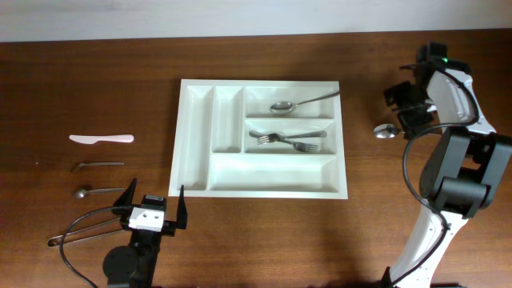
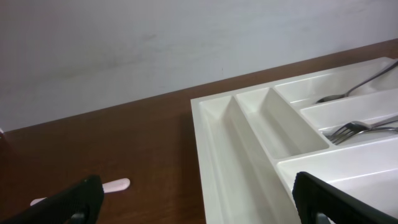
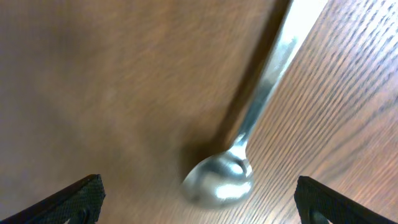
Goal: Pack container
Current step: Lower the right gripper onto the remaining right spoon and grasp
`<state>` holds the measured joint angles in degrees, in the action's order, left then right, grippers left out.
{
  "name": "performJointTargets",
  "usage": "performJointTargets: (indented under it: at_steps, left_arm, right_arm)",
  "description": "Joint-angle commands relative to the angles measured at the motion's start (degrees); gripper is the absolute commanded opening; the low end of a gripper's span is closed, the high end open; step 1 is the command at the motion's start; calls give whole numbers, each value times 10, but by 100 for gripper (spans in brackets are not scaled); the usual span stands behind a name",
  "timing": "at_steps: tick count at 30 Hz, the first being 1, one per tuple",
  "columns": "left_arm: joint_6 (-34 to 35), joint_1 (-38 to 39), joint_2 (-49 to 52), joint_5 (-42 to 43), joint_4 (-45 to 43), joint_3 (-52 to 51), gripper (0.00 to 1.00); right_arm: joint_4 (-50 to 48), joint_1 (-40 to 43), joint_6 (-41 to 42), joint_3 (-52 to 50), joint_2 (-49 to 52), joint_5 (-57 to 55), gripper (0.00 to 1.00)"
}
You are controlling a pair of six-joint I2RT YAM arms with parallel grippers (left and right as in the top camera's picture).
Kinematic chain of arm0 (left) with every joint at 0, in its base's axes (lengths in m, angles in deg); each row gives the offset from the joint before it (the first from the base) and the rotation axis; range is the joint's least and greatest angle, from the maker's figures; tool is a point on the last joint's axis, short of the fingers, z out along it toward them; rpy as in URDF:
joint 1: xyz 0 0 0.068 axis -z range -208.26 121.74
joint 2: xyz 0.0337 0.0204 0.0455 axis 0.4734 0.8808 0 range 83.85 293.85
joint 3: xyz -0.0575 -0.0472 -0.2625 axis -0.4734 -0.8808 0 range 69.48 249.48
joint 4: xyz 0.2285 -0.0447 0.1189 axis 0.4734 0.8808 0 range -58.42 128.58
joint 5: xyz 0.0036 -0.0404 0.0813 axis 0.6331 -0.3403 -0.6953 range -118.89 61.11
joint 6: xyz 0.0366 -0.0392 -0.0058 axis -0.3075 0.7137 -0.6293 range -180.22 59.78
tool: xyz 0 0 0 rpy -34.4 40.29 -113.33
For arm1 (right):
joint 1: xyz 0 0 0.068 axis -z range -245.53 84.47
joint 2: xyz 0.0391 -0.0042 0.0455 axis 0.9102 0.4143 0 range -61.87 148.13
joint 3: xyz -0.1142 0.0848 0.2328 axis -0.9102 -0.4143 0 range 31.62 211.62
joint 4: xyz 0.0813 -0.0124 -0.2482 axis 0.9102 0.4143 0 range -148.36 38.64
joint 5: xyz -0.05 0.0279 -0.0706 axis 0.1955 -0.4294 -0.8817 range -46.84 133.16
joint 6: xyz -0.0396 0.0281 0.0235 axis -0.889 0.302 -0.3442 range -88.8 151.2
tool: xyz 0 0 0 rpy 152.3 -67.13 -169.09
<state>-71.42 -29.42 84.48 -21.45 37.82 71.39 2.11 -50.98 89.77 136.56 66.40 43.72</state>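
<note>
- Locate the white cutlery tray [image 1: 272, 172] at the middle of the wooden table [image 1: 360, 232]. All positions below are given relative to this tray.
- In the tray, a metal spoon [image 1: 282, 106] lies in the wide compartment farthest from the arm bases, with its handle tip at the right rim. Two forks [image 1: 284, 141] lie in the middle wide compartment.
- Right of the tray, a second spoon [image 1: 386, 130] lies on the table, apart from the rim.
- The right gripper [image 1: 402, 110] hangs over this second spoon with its fingers spread wide, gripping nothing. From overhead, the gripper body hides the handle. The wrist view is blurred.
- Well apart to the left of the tray, note a pale plastic knife [image 1: 100, 138], a thin metal utensil [image 1: 98, 165] and a small spoon [image 1: 84, 192]. They lie one below another.
- The left gripper [image 1: 155, 198] sits just off the near left corner of the tray. Its fingers are spread wide and it holds nothing.
</note>
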Motion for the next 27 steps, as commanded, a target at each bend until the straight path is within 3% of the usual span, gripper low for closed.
performJointTargets:
  at_steps: [1, 5, 27]
  left_arm:
    - [-9, -3, -3, -2, 0, -3, 99]
    - [-9, -3, -3, -2, 0, -3, 99]
    - [-9, -3, -3, -2, 0, -3, 99]
  right_arm:
    - [3, 27, 13, 10, 7, 19, 99]
    - [8, 39, 52, 10, 8, 27, 99]
    - [-5, 47, 56, 10, 53, 9, 99]
